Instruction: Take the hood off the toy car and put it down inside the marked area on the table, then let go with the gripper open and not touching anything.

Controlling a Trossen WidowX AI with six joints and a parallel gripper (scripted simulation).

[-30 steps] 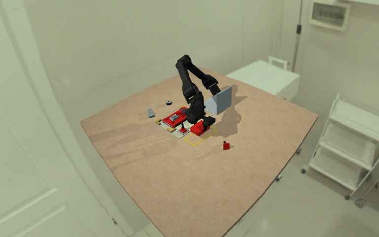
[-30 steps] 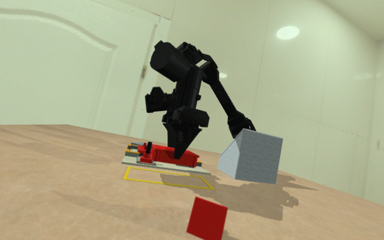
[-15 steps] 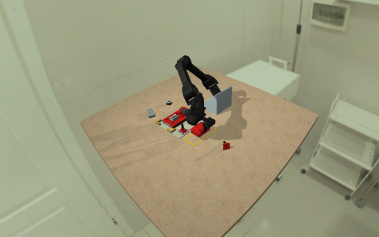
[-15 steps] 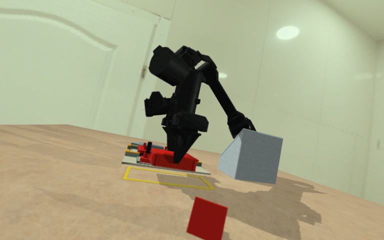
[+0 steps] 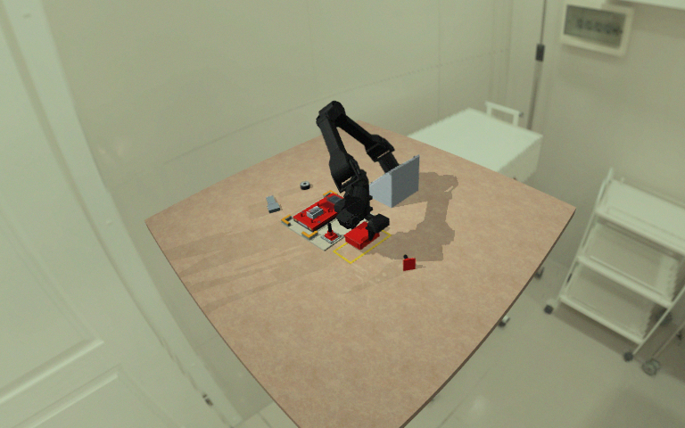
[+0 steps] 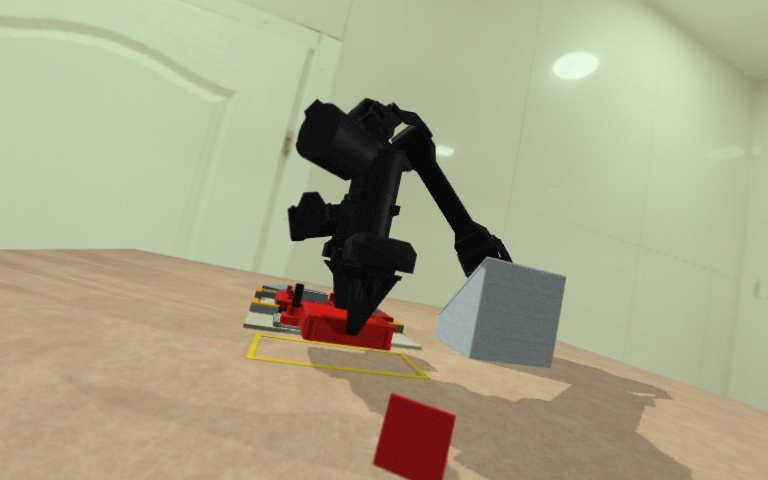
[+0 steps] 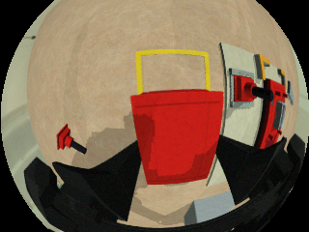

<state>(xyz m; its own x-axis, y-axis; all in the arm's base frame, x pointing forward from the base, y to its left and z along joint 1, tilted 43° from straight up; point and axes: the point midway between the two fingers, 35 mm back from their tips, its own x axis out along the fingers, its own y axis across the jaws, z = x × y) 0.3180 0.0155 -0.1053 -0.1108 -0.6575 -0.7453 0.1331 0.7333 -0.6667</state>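
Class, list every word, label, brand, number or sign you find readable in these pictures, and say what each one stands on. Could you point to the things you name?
There are none to quote.
Wall box [image 5: 598, 25]: dark marks in a row behind its front, too small and blurred to read.
Red hood [image 5: 360, 237] [image 6: 322, 323] [image 7: 179, 130]: no lettering visible.
Grey wedge-shaped block [image 5: 405, 181] [image 6: 518, 314] [image 7: 214, 208]: no lettering visible.
Robot arm [image 5: 335, 146] [image 6: 376, 198]: no readable brand.
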